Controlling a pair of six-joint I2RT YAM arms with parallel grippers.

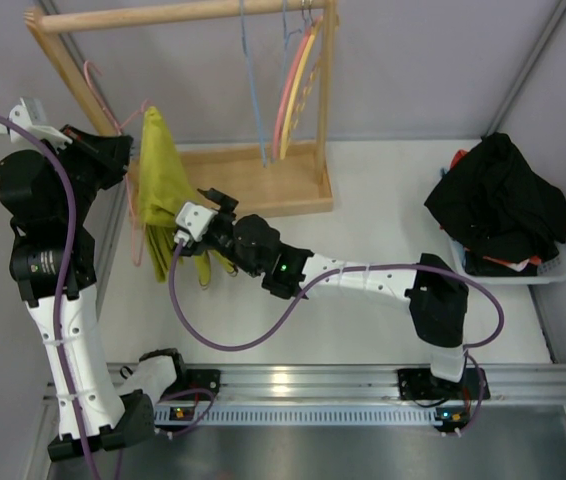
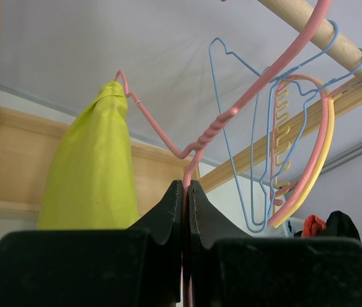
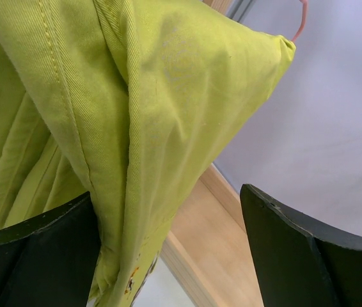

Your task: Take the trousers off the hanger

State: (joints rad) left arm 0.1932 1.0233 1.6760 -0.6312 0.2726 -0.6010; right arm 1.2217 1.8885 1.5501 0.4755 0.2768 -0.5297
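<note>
We have left claw (image 2: 186, 185) clamped on the pink wire hanger (image 2: 214, 126) below its twist, right claw (image 3: 166, 201) spread around the yellow-green trousers (image 3: 168, 96) draped over it; thin wire could twist out of grip if fabric snags on pull.

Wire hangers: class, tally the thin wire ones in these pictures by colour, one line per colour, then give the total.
Pink wire hanger: 1
Blue wire hangers: 2
Total: 3
</note>
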